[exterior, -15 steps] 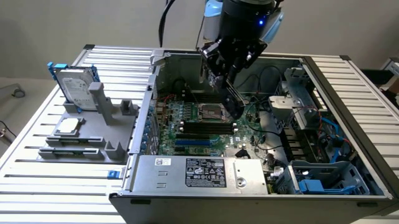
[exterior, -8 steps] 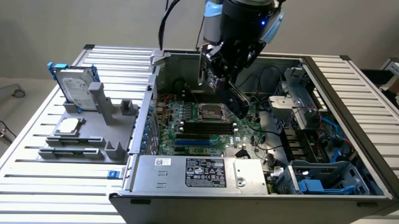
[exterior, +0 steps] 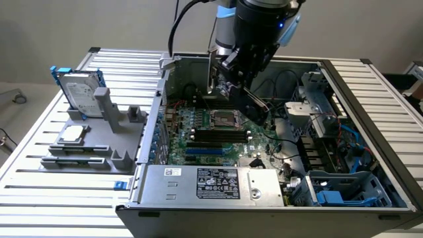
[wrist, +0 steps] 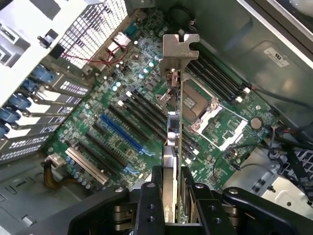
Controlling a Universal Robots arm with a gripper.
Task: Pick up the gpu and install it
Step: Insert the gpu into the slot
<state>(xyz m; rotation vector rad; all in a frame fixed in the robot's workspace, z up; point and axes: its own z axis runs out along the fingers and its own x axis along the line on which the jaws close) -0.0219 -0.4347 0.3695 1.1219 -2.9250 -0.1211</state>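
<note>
My gripper hangs over the open computer case, shut on the gpu. The card is held tilted above the motherboard, near the CPU socket. In the wrist view the gpu shows edge-on between the black fingers, with its silver end bracket pointing away from the camera. Beneath it lie the black and blue expansion slots of the motherboard. The card is clear of the slots and touches none of them.
A grey fixture on the slatted table holds a silver hard drive in a blue frame and a small square chip. Inside the case are the power supply, loose cables and a drive cage.
</note>
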